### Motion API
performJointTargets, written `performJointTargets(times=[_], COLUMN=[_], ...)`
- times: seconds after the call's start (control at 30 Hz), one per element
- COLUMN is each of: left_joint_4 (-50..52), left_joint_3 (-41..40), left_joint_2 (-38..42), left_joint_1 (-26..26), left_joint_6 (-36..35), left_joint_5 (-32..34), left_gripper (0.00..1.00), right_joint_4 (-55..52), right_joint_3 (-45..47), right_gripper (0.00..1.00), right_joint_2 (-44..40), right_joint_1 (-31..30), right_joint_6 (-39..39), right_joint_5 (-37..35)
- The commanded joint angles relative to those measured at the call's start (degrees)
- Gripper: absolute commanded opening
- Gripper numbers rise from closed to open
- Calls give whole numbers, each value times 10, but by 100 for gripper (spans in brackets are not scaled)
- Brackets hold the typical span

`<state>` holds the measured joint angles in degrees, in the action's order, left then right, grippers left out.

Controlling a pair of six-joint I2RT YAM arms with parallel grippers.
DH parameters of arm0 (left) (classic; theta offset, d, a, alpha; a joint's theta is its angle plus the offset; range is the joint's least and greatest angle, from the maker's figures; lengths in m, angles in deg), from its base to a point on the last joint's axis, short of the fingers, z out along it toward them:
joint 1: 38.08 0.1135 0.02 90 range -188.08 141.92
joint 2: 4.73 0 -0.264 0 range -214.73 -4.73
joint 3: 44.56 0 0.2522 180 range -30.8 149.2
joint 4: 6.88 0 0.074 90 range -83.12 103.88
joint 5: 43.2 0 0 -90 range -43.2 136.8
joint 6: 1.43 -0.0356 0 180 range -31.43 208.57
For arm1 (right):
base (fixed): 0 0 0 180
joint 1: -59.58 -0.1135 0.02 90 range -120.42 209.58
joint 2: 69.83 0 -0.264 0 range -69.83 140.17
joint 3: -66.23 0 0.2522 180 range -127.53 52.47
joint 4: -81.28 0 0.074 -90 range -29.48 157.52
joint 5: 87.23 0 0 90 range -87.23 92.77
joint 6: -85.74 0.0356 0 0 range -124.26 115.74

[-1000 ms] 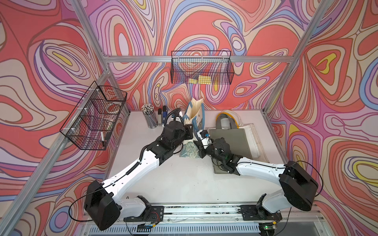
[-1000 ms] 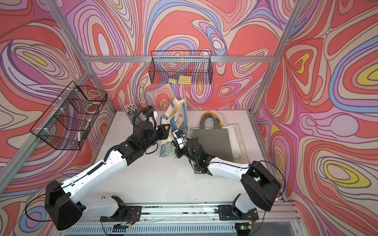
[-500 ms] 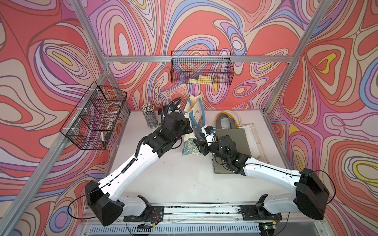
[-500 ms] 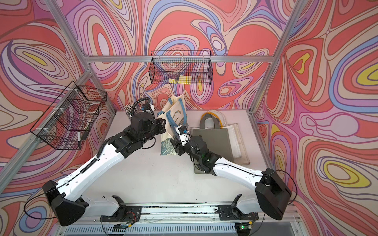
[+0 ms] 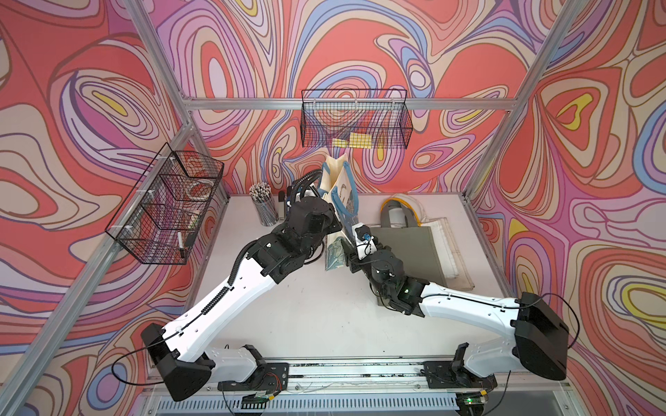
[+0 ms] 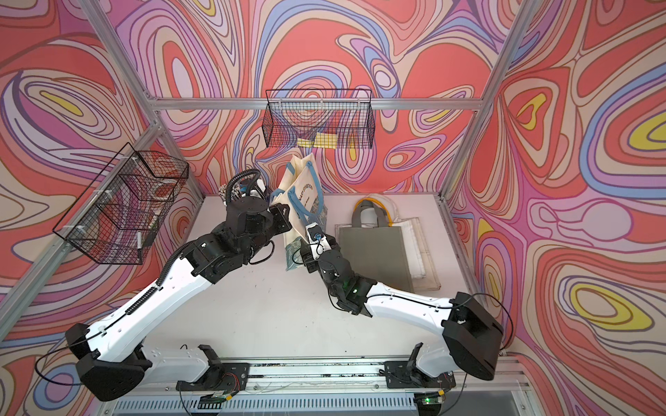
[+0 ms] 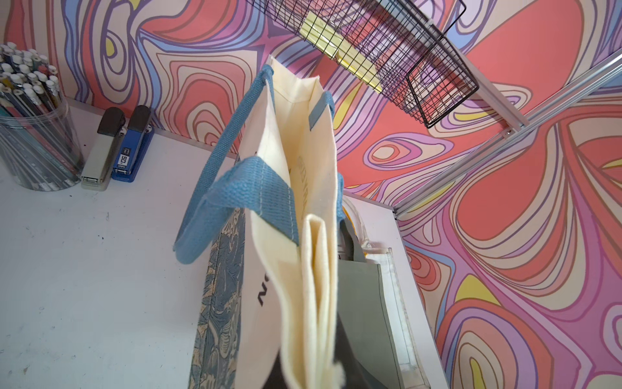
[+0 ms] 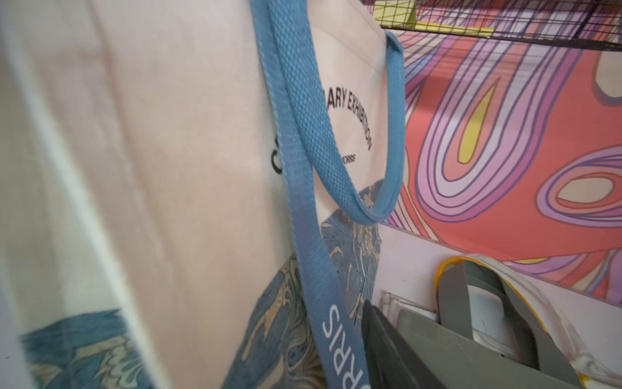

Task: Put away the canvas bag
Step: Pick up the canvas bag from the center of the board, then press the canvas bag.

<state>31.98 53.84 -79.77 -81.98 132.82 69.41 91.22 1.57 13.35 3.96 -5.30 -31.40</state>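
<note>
Fingers (image 6: pixel 283 216) clamping canvas bag (image 6: pixel 306 194) (left gripper (image 6: pixel 287 220)), upright

Canvas bags: 1 cream canvas bag (image 5: pixel 340 187) upright, with 2 blue handles (image 7: pixel 215 158). 1 grey bag (image 5: pixel 407 248) flat on the surface (image 5: pixel 317 309). At least 1 white bag (image 5: pixel 454 252) under it, layer count unclear.
Wire baskets: 2, back-wall basket (image 5: pixel 355 119) and left-wall basket (image 5: pixel 164 212).
Yellow pads (image 5: pixel 355 141) in back-wall basket: 2.
Staplers: 2, grey stapler (image 7: pixel 101 151) and blue stapler (image 7: pixel 131 144).
Pencil cup (image 7: pixel 37 151): 1, pencils too many to count.
White marker (image 5: pixel 179 240) in left-wall basket: 1.
Robot arms: 2, left arm (image 5: pixel 234 291) and right arm (image 5: pixel 468 309).
</note>
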Motion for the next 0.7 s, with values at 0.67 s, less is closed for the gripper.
performJointTargets(times=[0.67], left_joint_4=[-24], left_joint_3=[50], left_joint_2=[1], left_joint_1=[-5], left_joint_6=[5], left_joint_5=[50], left_gripper=[0], right_joint_4=[125], right_joint_3=[23], right_gripper=[97], right_joint_2=[-30], right_joint_1=[-8], right_joint_6=[-72], right_joint_5=[96])
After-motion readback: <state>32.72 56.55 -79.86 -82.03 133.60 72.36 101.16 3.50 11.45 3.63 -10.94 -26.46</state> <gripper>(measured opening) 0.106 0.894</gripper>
